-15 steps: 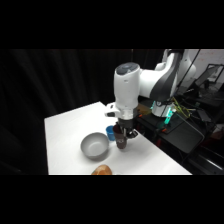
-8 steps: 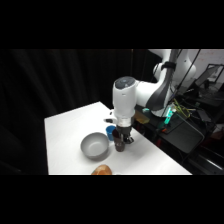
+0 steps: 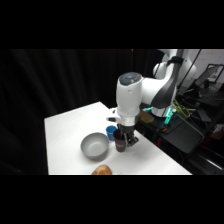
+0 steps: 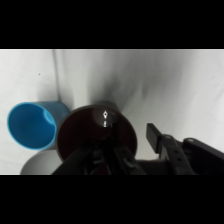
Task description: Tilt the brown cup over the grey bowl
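While the end effector (image 3: 121,141) sat directly over the upright brown cup (image 3: 120,142), its grip unclear, the grey bowl (image 3: 94,145) lay just beside, camera-left; blue cup (image 3: 111,132) behind.

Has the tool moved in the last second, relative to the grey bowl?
Yes. The tool has come down with the brown cup, right of the grey bowl.

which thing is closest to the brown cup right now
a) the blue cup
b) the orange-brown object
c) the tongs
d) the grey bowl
a: the blue cup sits right beside the brown cup in the wrist view, nearly touching it; in the side view the grey bowl and the orange-brown object lie farther off.
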